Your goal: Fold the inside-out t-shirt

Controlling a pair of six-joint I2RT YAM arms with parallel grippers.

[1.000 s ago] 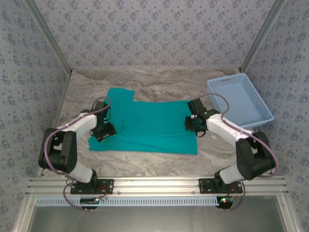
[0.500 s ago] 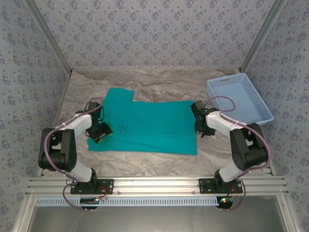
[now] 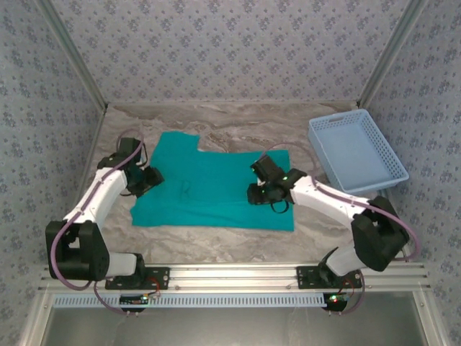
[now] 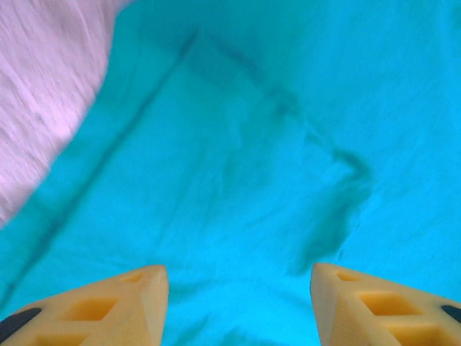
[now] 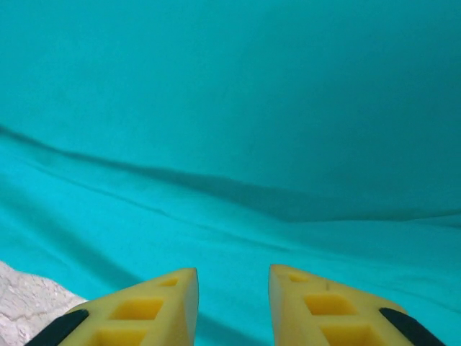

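and here we are, looking down on the marble bench (image 3: 238, 119), the teal inside-out t-shirt (image 3: 216, 194) spread out flat in the middle of it, one sleeve (image 3: 178, 142) sticking up toward the far wall at its left end. the near hem runs fairly straight, parallel to the rail where the arms are bolted. the left gripper (image 4: 238, 271) sits over the shirt's left edge, and from its wrist camera you can see the yellow fingers (image 4: 137, 295) held well apart, released, nothing pinched between them, just teal cloth underneath with a dark wrinkle (image 4: 335, 209) wandering across it and a patch of bare bench in the upper left corner. over on the other side, the right arm reaches in across the right part of the shirt, its right gripper (image 5: 233, 272) low above the fabric; its two fingers stand close together with a narrow gap showing, and no cloth caught in that gap, so it's let go too. below it a long soft ridge (image 5: 216, 189) runs side to side through the cloth, and a sliver of bench peeks in at the lower left. whether either set of fingertips is actually touching the fabric, can't tell from here. off to the far right, a light blue mesh basket (image 3: 337, 117) rests on the bench, well apart from the shirt.
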